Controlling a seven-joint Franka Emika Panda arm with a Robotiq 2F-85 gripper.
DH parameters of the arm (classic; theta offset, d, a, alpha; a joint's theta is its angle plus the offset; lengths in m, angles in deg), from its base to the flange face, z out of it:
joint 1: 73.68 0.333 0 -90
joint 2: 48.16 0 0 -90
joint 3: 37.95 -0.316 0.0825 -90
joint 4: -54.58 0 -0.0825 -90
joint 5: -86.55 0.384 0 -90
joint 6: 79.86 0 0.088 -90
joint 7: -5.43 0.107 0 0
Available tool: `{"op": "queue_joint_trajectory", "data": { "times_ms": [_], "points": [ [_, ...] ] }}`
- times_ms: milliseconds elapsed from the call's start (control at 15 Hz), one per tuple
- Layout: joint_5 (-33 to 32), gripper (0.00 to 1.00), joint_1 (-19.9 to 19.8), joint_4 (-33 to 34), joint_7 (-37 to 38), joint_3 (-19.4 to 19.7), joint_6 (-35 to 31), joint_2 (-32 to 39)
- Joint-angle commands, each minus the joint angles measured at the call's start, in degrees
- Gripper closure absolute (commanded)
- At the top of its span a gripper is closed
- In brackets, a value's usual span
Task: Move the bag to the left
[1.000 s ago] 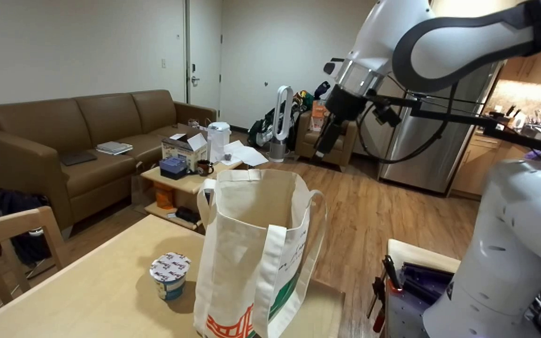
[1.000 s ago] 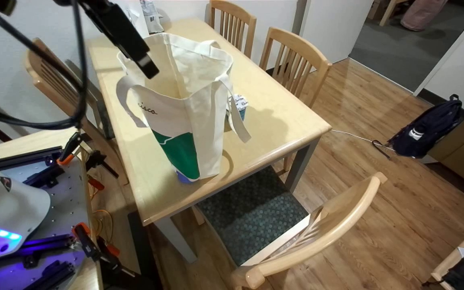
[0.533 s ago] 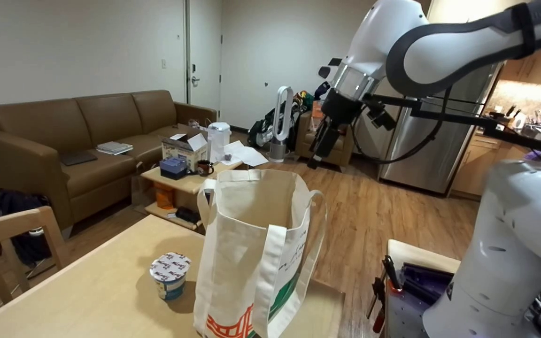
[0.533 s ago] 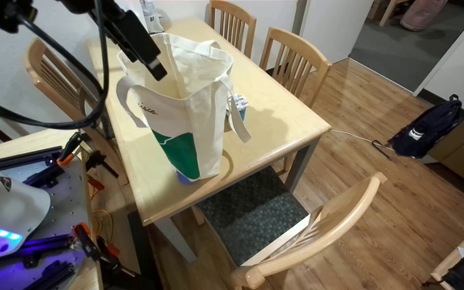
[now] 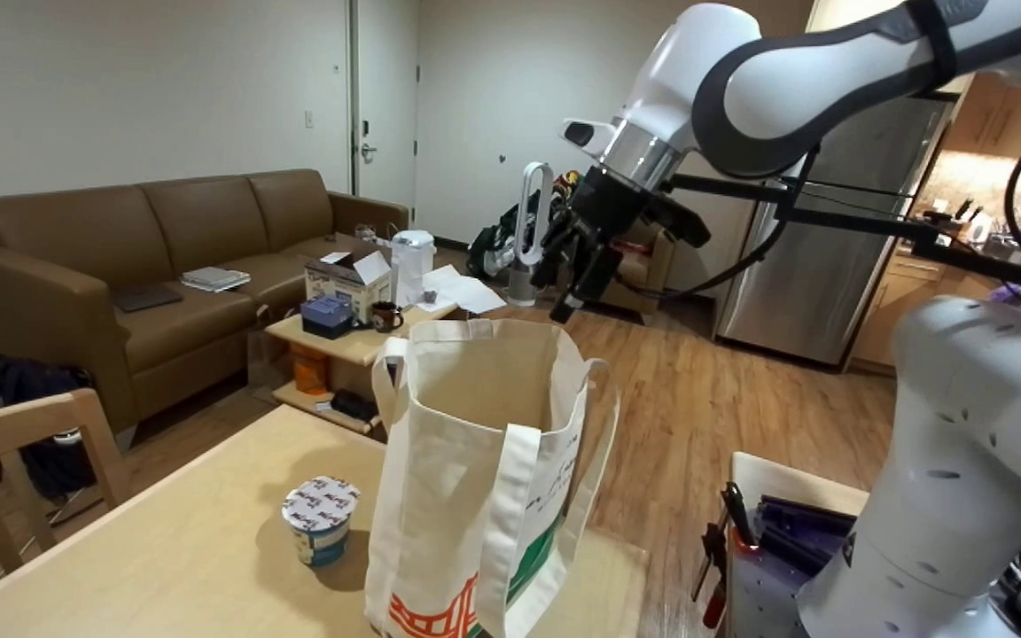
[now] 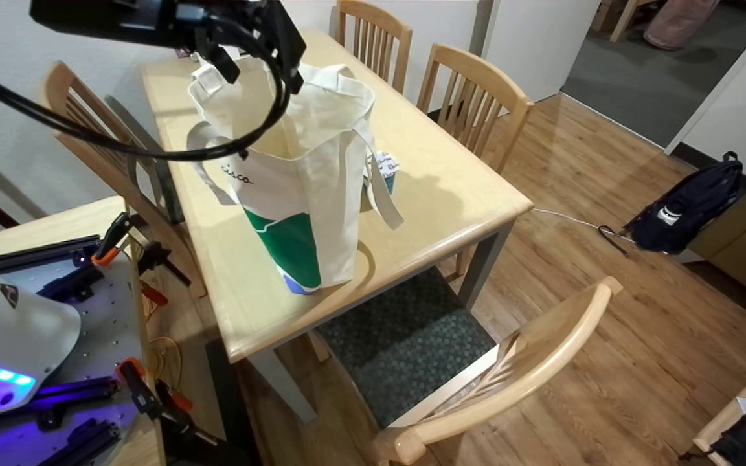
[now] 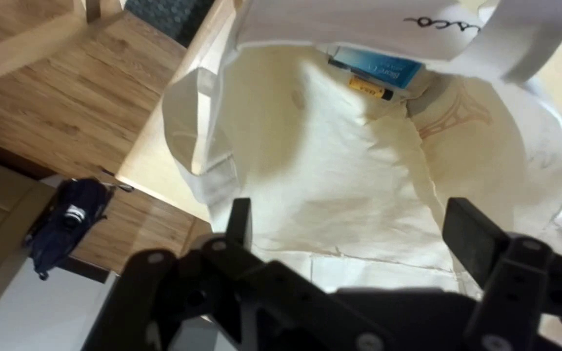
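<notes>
The bag [image 5: 448, 505] is a cream-white tote standing upright on the table, its top open and its loop handles hanging out at the sides. An orange-red print and a green patch show low on it. It also shows in an exterior view [image 6: 334, 213]. My gripper [image 5: 556, 291] is open and empty above the bag's rim. In an exterior view the gripper [image 6: 259, 72] overlaps the bag's far rim. In the wrist view the gripper [image 7: 351, 222] has its fingers wide apart, with the bag's inside [image 7: 339, 170] beyond them; I see no contact.
A small round patterned cup [image 5: 320, 523] stands beside the bag on the table [image 5: 165, 549]. A blue packet [image 7: 383, 66] and a yellow tube [image 7: 369, 88] lie inside the bag. Wooden chairs [image 6: 476, 97] stand round the table. A cable [image 6: 172, 155] hangs from the arm.
My gripper has moved left in an exterior view, closer over the bag's opening, and the wrist has turned so both fingers show apart. The bag's body has stayed in place.
</notes>
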Motion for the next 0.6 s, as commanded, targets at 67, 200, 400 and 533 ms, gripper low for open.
{"op": "queue_joint_trajectory", "data": {
  "times_ms": [67,200,400,533],
  "points": [
    [5.04,0.0,0.06,2.08,-5.96,-1.56,-0.19,3.21],
    [5.18,0.0,-0.22,3.67,-6.18,-1.86,-0.18,5.44],
    [6.0,0.0,0.64,4.62,-8.46,-1.15,0.72,6.6],
    [9.7,0.0,4.64,7.06,-18.56,1.8,2.07,9.8]
  ]
}}
